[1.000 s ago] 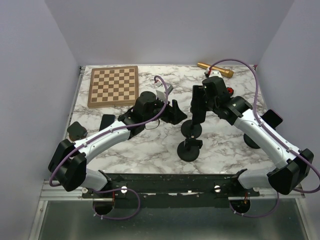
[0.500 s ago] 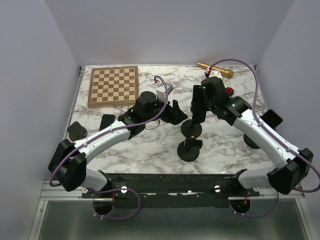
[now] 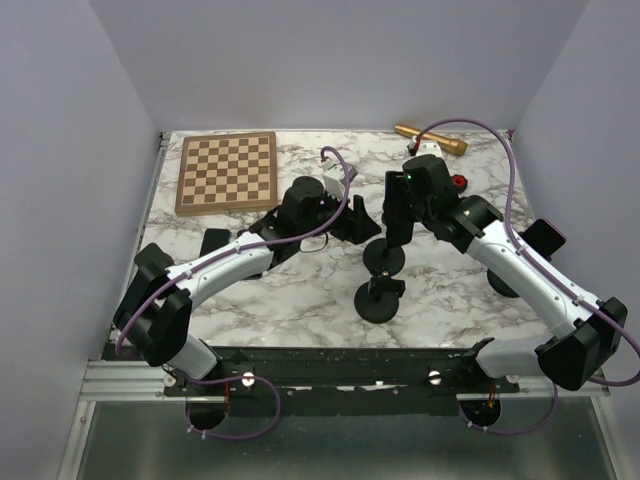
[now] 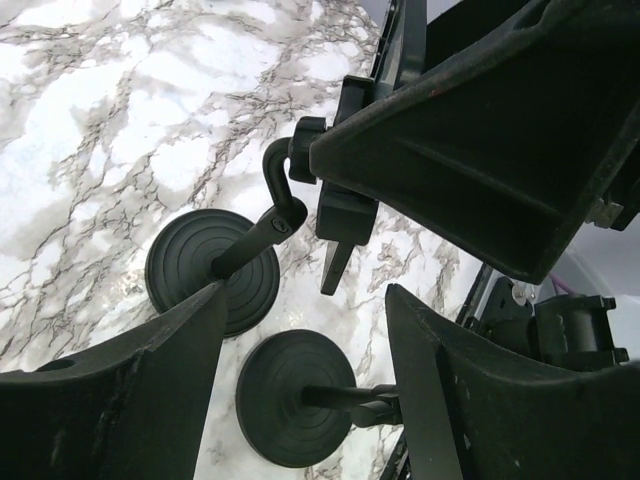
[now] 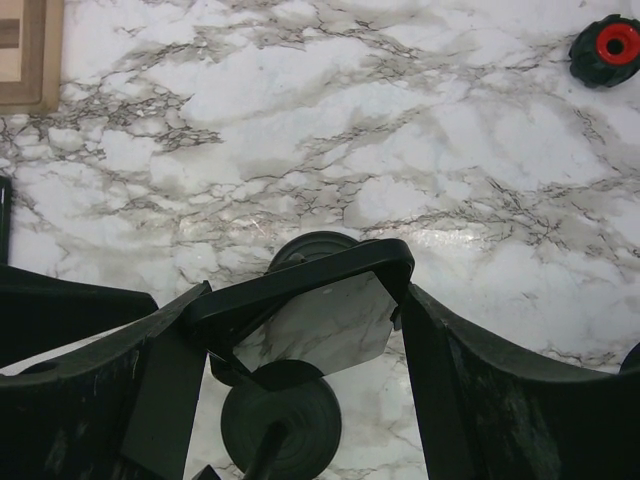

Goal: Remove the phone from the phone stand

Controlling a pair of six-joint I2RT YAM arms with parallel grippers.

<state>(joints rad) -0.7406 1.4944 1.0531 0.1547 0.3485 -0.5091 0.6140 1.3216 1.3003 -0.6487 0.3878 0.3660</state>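
While the phone (image 5: 312, 322) is squeezed by the right gripper (image 3: 398, 200), it is not yet seen lifted off the phone stand (image 3: 383, 262), and the left gripper (image 4: 305, 295) is held open.

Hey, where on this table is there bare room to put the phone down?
Bare marble lies along the back between the chessboard and the gold tool, and at the front left between the left arm and the near stand. A smaller patch sits between that stand and the right arm. The centre is crowded with the far stand and the phone.
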